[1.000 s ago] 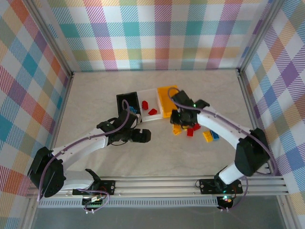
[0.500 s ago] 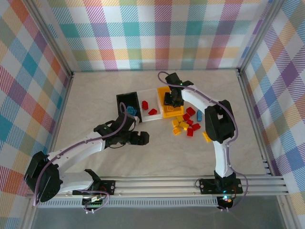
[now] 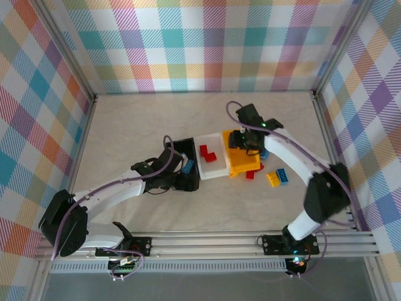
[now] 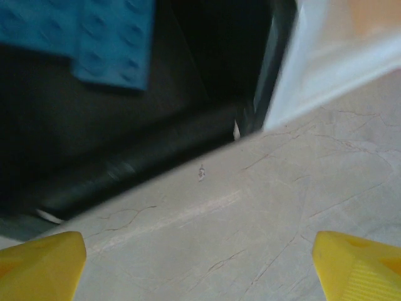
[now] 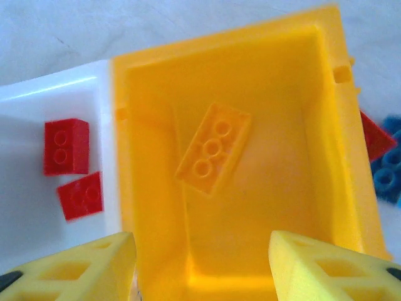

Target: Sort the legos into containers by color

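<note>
Three containers stand in a row: the black bin [image 3: 182,152] [image 4: 156,144], the clear white bin [image 3: 216,172] [image 5: 28,94] and the yellow-orange bin [image 3: 249,165] [image 5: 341,157]. Blue legos [image 4: 94,37] [image 3: 187,167] lie in the black bin, two red legos [image 5: 66,145] [image 3: 204,150] in the white one, one yellow lego [image 5: 213,149] in the yellow one. My right gripper [image 3: 241,140] [image 5: 203,263] hangs open over the yellow bin, holding nothing. My left gripper [image 3: 190,183] [image 4: 200,263] is open above bare table just short of the black bin's near wall.
Loose legos lie right of the yellow bin: a red one [image 3: 250,175] [image 5: 374,135], a yellow one [image 3: 273,180] and blue ones [image 3: 282,175] [image 5: 388,175]. Checked walls close in the far end and both sides of the table [image 3: 125,125].
The three bins have slid nearer and to the right, onto where the loose pile lay. My right gripper came along with the yellow bin. My left gripper hardly moved.
</note>
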Motion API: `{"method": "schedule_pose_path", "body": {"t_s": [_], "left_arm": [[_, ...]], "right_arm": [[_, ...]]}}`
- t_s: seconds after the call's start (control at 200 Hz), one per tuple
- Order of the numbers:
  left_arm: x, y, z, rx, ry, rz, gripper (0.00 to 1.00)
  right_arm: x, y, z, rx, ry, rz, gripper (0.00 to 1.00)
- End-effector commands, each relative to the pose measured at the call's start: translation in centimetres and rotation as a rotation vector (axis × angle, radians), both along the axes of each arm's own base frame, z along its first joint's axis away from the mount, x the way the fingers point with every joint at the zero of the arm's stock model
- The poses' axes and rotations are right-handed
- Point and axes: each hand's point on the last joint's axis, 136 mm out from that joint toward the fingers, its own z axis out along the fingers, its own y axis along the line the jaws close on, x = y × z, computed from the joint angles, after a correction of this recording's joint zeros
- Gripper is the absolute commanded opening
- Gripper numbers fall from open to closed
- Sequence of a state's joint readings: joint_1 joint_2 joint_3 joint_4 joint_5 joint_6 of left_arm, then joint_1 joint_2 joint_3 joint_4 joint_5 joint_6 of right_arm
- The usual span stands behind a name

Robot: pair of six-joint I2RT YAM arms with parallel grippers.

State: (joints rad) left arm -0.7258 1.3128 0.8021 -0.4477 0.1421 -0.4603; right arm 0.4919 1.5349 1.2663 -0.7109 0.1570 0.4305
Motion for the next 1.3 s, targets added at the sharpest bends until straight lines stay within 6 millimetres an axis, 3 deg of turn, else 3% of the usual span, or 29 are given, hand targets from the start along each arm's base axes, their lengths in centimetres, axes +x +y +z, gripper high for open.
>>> {"method": "schedule_pose_path", "body": {"t_s": [0.0,0.125,0.24,0.52,0.71,0.885,1.15,1.295], "left_arm": [[0.7,-2.2,0.7,-0.049,-0.010,-0.023,0.93],[1.0,-3.7,0.3,-0.053,0.004,-0.047,0.93],[1.3,-4.1,0.4,-0.039,-0.001,-0.051,0.93],[1.6,-3.4,0.2,0.014,-0.012,-0.041,0.93],[1.4,-2.2,0.6,0.031,-0.029,-0.024,0.94],[1.5,-1.6,0.6,0.035,-0.029,-0.017,0.94],[1.3,-0.4,0.8,0.033,-0.034,0.003,0.94],[1.3,0.3,0.8,0.030,-0.035,0.016,0.94]], "right_arm": [[-4.0,-2.0,-3.9,-0.034,0.110,-0.024,0.58],[-5.1,-2.0,-5.8,-0.011,0.159,-0.020,0.57],[-5.5,-2.2,-5.6,0.014,0.133,-0.040,0.57],[-3.4,0.0,-4.4,0.069,0.119,0.002,0.57],[-3.2,1.5,-2.9,0.085,0.078,0.016,0.57],[-2.4,3.4,-4.3,0.082,0.126,0.050,0.58],[-1.5,5.0,-4.5,0.046,0.125,0.063,0.58],[-0.6,7.3,-4.5,0.075,0.127,0.117,0.58]]}}
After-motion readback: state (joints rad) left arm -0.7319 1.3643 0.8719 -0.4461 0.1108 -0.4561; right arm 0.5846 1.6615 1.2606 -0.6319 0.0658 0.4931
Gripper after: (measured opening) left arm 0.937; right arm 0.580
